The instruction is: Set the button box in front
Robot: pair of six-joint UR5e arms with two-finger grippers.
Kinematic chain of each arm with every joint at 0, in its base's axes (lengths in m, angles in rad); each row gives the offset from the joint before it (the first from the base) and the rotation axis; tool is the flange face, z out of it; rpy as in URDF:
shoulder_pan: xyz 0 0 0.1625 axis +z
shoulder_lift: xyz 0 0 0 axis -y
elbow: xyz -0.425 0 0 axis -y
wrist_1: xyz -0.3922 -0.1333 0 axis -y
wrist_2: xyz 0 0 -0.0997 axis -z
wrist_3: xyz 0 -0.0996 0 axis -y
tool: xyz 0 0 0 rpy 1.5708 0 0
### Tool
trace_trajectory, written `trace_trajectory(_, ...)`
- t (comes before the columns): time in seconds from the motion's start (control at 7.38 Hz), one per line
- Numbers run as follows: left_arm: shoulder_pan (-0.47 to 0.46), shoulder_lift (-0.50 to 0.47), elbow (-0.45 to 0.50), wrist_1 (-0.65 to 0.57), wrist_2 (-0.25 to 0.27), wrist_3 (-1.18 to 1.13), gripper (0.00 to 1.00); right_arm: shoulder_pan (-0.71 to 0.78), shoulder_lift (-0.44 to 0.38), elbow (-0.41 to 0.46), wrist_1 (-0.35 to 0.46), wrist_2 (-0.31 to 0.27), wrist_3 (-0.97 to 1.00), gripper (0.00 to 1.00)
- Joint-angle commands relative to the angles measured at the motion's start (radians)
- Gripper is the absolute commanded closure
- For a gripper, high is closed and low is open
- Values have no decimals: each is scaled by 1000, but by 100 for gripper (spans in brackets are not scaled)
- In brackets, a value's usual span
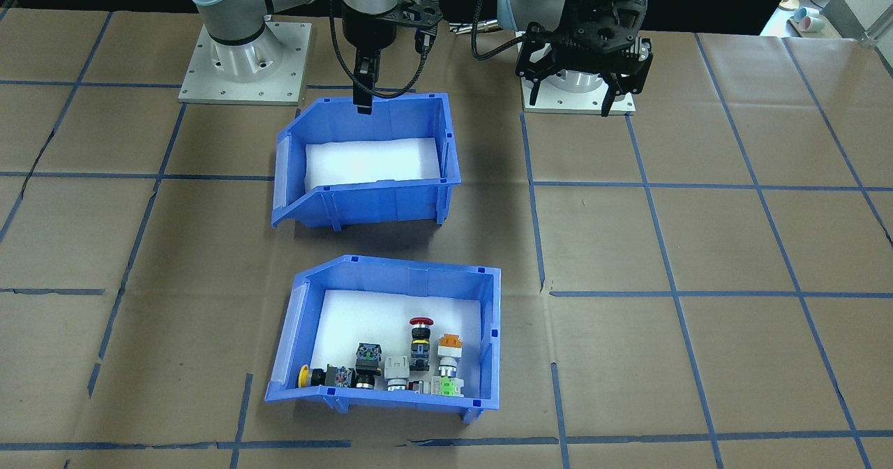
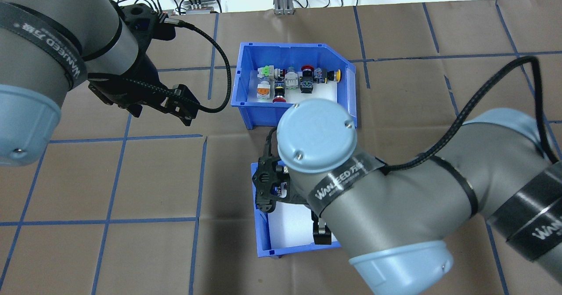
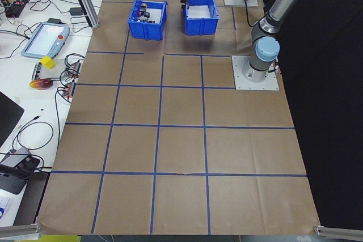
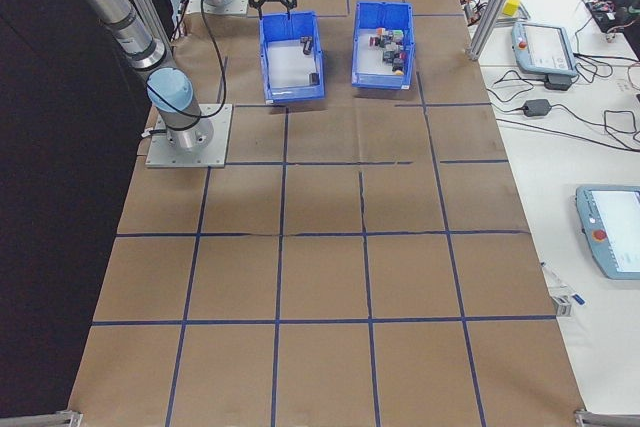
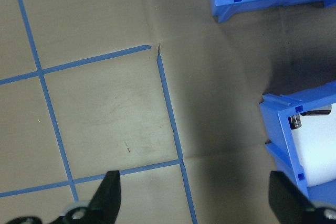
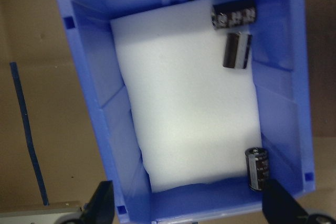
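The button box (image 1: pixel 387 385) is a blue bin with a white liner that holds several push-button switches, among them a red mushroom head (image 1: pixel 421 323). It stands on the far side of the table from the robot, also seen from overhead as the button box (image 2: pixel 263 115). My right gripper (image 6: pixel 191 208) is open over the robot-side wall of the other blue bin (image 1: pixel 370 204), not the button box. My left gripper (image 5: pixel 197 203) hangs open over bare paper, beside both bins. The left gripper (image 1: pixel 572 102) holds nothing.
The other blue bin (image 6: pixel 89 66) holds dark cylinders (image 6: pixel 236 51) on white foam and stands between the robot and the button box. Brown paper with blue tape lines (image 1: pixel 663 186) covers the table. Both arm bases (image 1: pixel 244 64) stand at the robot side.
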State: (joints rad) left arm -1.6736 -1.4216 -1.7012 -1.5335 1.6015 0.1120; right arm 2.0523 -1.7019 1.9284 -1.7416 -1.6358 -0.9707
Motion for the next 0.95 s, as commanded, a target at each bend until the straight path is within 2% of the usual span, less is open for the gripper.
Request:
trace_trajectory(0.0,0,0,0,0,0,0,1,-212,-1,-41,11,5,4,0)
trace_trajectory(0.27,-2,0,0,0,0,2,1,-389,-1,-81,1,17,59,0)
trace_trajectory(0.81,0,1,0,0,1,2,1,-527,-1,-133,22,17,731,0)
